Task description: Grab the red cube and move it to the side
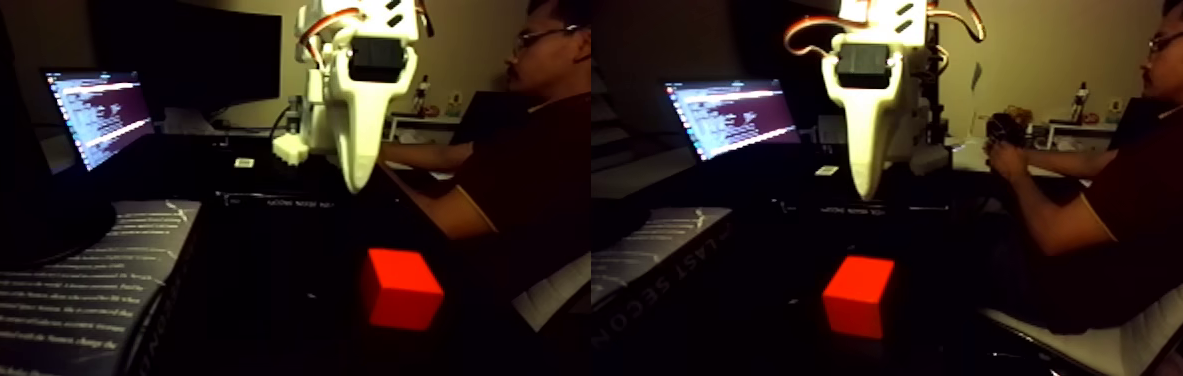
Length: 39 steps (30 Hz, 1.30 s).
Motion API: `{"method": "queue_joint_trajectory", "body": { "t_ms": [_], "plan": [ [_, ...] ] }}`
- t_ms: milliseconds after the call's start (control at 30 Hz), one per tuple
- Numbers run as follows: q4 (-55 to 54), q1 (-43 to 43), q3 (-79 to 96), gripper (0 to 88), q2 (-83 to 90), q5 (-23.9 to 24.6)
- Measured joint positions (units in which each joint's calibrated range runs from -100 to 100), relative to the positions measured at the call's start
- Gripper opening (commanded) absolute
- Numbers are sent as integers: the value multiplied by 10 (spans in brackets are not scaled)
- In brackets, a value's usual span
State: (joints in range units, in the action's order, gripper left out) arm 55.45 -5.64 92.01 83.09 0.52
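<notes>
Fixed view, a wide picture made of two nearly equal halves side by side: the white gripper [356, 180] hangs above a dark tabletop [289, 270], its pointed finger aimed straight down, and the red cube [403, 288] sits on the table below it and a little to the right, well apart from the tip. Nothing is in the claw's grasp, but from this angle one tapering finger is all that reads clearly, so I cannot tell whether the claw is spread or pressed together. A lit laptop screen [99, 112] glows at the left behind the arm, and a printed sheet with white lettering [49, 290] lies at the near left. A person [519, 150] in a dark shirt sits at the right in a white chair [554, 290], forearm stretched toward the arm's base.
</notes>
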Motion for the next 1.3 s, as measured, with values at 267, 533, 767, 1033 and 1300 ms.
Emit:
{"method": "queue_joint_trajectory", "body": {
  "t_ms": [267, 533, 767, 1033, 1300],
  "plan": [
    [0, 0, 0, 7, 0, 0],
    [0, 0, 0, 7, 0, 1],
    [0, 1, 0, 7, 0, 1],
    [0, 1, 0, 8, -2, 0],
    [-5, 1, -74, 8, -78, -35]
  ]
}}
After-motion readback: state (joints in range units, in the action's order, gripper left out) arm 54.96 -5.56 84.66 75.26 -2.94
